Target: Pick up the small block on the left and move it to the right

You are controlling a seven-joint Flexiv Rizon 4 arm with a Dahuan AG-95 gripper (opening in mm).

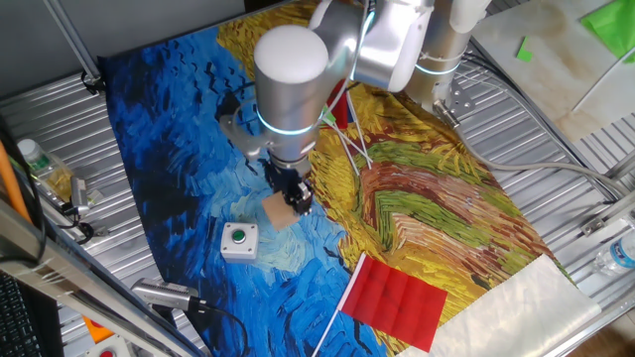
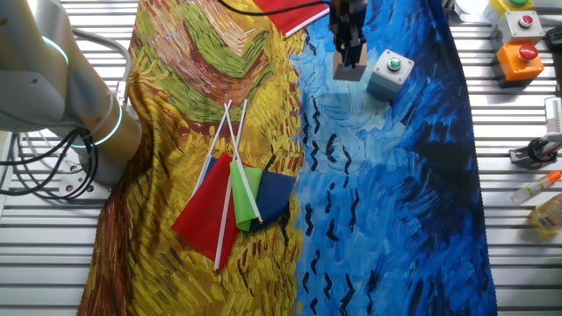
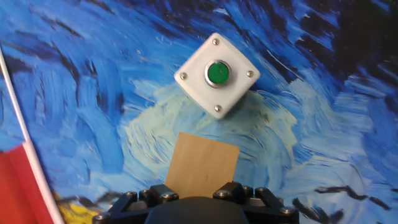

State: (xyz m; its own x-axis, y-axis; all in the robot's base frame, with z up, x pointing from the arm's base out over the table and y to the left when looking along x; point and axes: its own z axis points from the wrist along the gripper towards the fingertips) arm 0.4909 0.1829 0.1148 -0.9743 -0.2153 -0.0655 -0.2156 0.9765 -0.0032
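The small block (image 1: 278, 212) is a plain tan wooden cube at the blue part of the painted cloth. My gripper (image 1: 297, 195) holds it from above, with its jaws closed on the block's two sides. In the hand view the block (image 3: 202, 165) fills the gap between the black fingertips (image 3: 163, 195), and the gripper (image 3: 199, 190) holds its near end. In the other fixed view the block (image 2: 349, 73) sits right under the gripper (image 2: 349, 58). I cannot tell whether the block is off the cloth.
A white box with a green button (image 1: 239, 240) stands just beside the block, and it also shows in the other views (image 2: 389, 72) (image 3: 217, 74). A red flag (image 1: 397, 297) lies to the right. A bundle of flags (image 2: 237, 197) lies on the yellow part of the cloth.
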